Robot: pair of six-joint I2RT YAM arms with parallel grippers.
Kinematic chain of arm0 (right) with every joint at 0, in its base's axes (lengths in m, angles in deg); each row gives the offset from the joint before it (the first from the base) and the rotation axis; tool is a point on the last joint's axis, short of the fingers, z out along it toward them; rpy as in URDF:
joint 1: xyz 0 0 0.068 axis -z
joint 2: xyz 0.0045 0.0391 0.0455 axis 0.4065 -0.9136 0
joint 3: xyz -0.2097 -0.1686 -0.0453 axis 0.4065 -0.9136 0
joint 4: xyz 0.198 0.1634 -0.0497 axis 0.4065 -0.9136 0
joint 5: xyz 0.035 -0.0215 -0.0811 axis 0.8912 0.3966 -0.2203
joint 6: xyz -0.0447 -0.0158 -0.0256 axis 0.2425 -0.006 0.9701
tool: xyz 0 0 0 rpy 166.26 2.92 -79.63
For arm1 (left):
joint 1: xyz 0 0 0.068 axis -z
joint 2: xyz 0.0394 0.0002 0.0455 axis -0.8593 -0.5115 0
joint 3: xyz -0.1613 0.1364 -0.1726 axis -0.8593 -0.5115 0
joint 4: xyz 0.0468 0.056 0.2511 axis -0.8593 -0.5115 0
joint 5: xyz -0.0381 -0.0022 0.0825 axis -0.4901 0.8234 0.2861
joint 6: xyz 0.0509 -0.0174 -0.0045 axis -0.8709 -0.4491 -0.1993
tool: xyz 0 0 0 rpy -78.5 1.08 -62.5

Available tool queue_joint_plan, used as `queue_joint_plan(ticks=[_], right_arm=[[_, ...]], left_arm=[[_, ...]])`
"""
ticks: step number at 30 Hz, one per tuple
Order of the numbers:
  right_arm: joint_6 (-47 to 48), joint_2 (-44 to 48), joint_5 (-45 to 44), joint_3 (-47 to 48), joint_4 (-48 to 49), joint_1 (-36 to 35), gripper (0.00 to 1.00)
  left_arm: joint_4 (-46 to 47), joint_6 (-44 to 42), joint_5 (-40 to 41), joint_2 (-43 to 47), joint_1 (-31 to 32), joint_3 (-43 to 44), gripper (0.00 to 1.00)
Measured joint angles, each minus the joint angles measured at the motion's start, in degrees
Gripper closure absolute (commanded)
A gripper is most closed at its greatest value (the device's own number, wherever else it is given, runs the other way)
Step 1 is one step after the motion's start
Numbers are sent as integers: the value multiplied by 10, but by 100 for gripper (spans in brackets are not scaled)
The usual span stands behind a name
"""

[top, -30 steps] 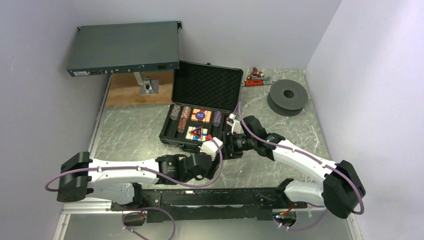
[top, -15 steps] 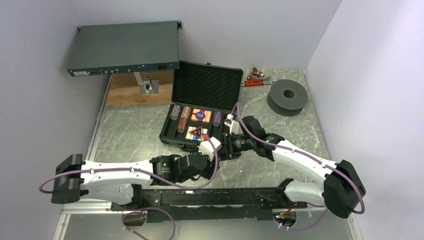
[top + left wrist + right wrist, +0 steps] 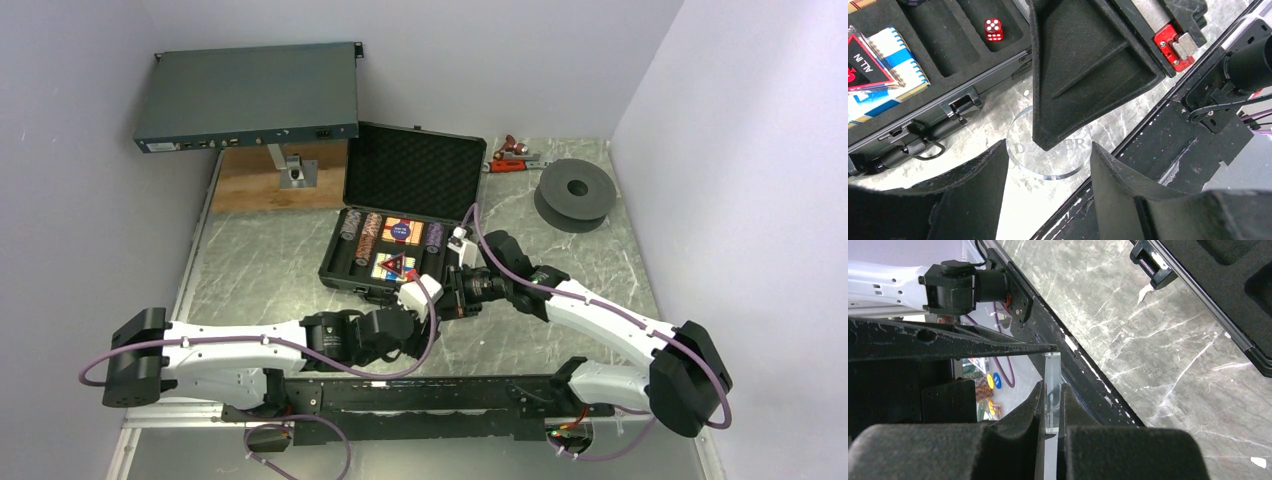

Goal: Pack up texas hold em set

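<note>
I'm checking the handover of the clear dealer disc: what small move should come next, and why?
Probably the left pincer should open and let go of the disc. The right pincer's fingers look closed on the disc's edge, while the left pincer still grips it by the rim, and a foam slot holding one die has room.

Layout around the black rectangular hard plastic case (image 3: 405,215), open on table.
Flat grey-blue rack unit (image 3: 248,95) behind-left of case; black round spool (image 3: 575,193) to its right; clear round acrylic disc (image 3: 1049,150) before its front edge.
</note>
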Motion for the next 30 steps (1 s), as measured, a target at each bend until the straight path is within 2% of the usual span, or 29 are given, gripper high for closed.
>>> queue_joint_plan(ticks=[2,8,13,17,21,24,30], right_arm=[[0,2,-3,6,-10,-1,100],[13,4,-71,40,-60,5,100],[14,-13,-113,73,-82,6,100],[13,-41,-140,98,-92,9,100],[6,-67,-188,129,-109,14,100],[-5,-79,-222,144,-111,19,100],[-29,-103,-279,164,-111,30,100]], left_arm=[[8,0,1,8,0,-7,27],[-13,-10,-1,55,3,-16,22],[-82,-34,-10,67,3,-1,16],[-161,-56,4,66,4,39,1],[-216,-75,44,76,-5,78,0],[-245,-95,61,94,-44,96,0],[-280,-134,50,135,-181,116,0]])
